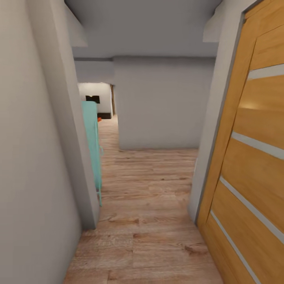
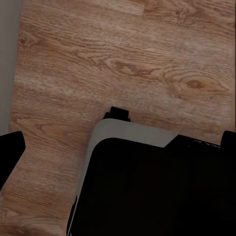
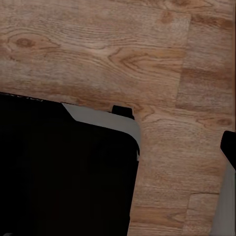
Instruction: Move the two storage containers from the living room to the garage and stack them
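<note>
Writing, brands, labels: none legible on any surface.

Floor: light wood plank flooring (image 1: 146, 221), knotted grain, running the length of a narrow corridor. Both wrist views look down on the same planks (image 2: 123, 59), with the robot's dark, grey-edged base (image 2: 157, 187) over them; a black piece at each picture's edge may be a fingertip, so whether either gripper is open or closed cannot be told.

Near right: wooden door (image 1: 252, 157), pale horizontal strips.

Near left: grey wall corner (image 1: 67, 130).

Mid left: teal furniture (image 1: 92, 138), edge-on.

Beside it: small orange speck (image 1: 98, 118), possibly a storage container.

Far: grey wall (image 1: 161, 102); lit living room opening (image 1: 96, 98), black fixture on white wall.
</note>
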### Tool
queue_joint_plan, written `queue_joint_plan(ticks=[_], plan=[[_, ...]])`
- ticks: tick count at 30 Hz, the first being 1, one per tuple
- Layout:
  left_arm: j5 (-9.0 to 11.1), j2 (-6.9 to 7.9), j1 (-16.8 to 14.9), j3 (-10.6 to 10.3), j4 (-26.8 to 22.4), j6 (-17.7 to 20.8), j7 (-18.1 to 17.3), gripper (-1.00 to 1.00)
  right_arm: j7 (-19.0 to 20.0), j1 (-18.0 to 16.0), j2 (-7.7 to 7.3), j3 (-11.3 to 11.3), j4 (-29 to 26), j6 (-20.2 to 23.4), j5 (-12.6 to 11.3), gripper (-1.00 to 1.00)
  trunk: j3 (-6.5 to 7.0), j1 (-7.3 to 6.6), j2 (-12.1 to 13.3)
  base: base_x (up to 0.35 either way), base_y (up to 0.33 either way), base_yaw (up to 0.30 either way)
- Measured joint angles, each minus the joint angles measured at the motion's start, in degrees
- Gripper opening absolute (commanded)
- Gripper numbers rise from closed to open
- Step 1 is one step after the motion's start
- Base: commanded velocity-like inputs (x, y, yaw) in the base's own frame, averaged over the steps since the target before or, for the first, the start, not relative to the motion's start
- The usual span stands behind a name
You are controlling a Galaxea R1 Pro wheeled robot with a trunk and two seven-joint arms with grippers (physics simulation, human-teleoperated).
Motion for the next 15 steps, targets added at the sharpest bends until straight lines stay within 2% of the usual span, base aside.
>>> queue_joint_plan(ticks=[15], plan=[[0.0,0.0,0.0,0.0,0.0,0.0,0.0,1.0,0.0,0.0,0.01,0.1,0.0,0.1,0.0,1.0,0.0,0.0,0.0,0.321,0.0,0.001]])
